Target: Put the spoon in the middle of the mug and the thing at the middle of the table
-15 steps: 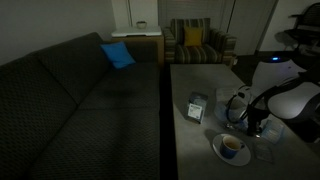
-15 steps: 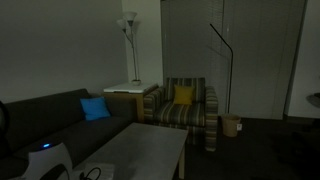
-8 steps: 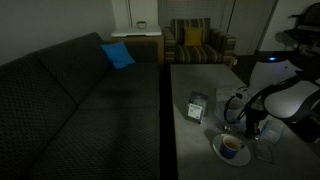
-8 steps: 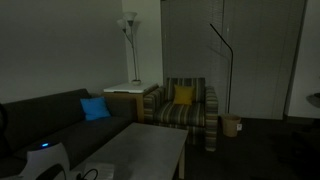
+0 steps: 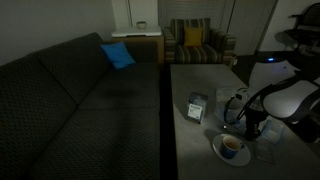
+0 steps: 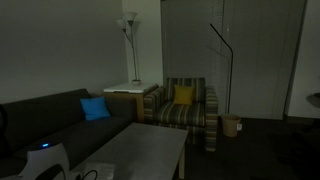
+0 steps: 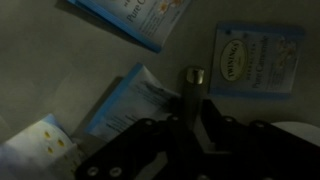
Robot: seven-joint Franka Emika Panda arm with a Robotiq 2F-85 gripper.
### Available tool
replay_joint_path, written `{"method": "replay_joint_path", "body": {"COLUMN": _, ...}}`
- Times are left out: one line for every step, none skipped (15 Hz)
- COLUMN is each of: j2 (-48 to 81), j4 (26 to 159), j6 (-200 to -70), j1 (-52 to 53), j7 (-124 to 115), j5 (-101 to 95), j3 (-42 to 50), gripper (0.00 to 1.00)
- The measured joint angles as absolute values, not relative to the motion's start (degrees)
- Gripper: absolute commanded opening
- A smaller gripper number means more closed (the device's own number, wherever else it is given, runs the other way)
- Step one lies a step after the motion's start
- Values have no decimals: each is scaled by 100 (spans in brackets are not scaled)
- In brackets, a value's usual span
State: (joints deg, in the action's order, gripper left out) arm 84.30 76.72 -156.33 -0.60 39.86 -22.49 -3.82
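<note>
My gripper (image 5: 252, 126) hangs low over the near right part of the pale table (image 5: 200, 75), beside a mug (image 5: 232, 146) standing on a round white plate (image 5: 218, 152). In the wrist view the jaws (image 7: 192, 118) are partly open at the thin metal handle of the spoon (image 7: 191, 78), which sticks out past the fingertips; its bowl is hidden. The small dark block with a pale panel (image 5: 197, 107) stands upright at the table's middle, left of the gripper.
Several tea bag packets (image 7: 255, 58) lie on the table under the gripper. A glass object (image 5: 238, 102) stands behind the gripper. A dark sofa (image 5: 80, 100) runs along the table's left. A striped armchair (image 5: 195, 42) stands beyond the far end.
</note>
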Motion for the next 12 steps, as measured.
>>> {"method": "replay_joint_path", "body": {"j2": 8431, "j4": 7673, "j6": -15625, "j1": -60, "j7": 3986, "j5": -2237, "j3": -383, "gripper": 68}}
{"method": "replay_joint_path", "body": {"j2": 8432, "j4": 7673, "j6": -15617, "j1": -60, "j7": 3986, "j5": -2223, "j3": -383, "gripper": 76}}
{"method": "replay_joint_path", "body": {"j2": 8432, "j4": 7673, "j6": -15609, "j1": -60, "j7": 3986, "j5": -2208, "j3": -383, "gripper": 81}}
{"method": "replay_joint_path", "body": {"j2": 8432, "j4": 7673, "j6": -15605, "j1": -60, "j7": 3986, "j5": -2197, "j3": -382, "gripper": 88}}
{"method": "replay_joint_path", "body": {"j2": 8432, "j4": 7673, "j6": -15597, "j1": -60, "j7": 3986, "j5": -2194, "j3": -382, "gripper": 95}}
{"method": "replay_joint_path", "body": {"j2": 8432, "j4": 7673, "j6": -15586, "j1": -60, "j7": 4004, "j5": -2194, "j3": -383, "gripper": 100}}
{"method": "replay_joint_path", "body": {"j2": 8432, "j4": 7673, "j6": -15579, "j1": -60, "j7": 4053, "j5": -2194, "j3": -385, "gripper": 100}}
{"method": "replay_joint_path", "body": {"j2": 8432, "j4": 7673, "j6": -15574, "j1": -60, "j7": 4102, "j5": -2197, "j3": -388, "gripper": 100}}
{"method": "replay_joint_path", "body": {"j2": 8430, "j4": 7675, "j6": -15572, "j1": -60, "j7": 4130, "j5": -2201, "j3": -388, "gripper": 100}}
{"method": "replay_joint_path", "body": {"j2": 8426, "j4": 7682, "j6": -15572, "j1": -60, "j7": 4139, "j5": -2206, "j3": -388, "gripper": 100}}
{"method": "replay_joint_path", "body": {"j2": 8414, "j4": 7698, "j6": -15572, "j1": -57, "j7": 4139, "j5": -2210, "j3": -383, "gripper": 100}}
{"method": "replay_joint_path", "body": {"j2": 8388, "j4": 7729, "j6": -15572, "j1": -49, "j7": 4133, "j5": -2212, "j3": -369, "gripper": 100}}
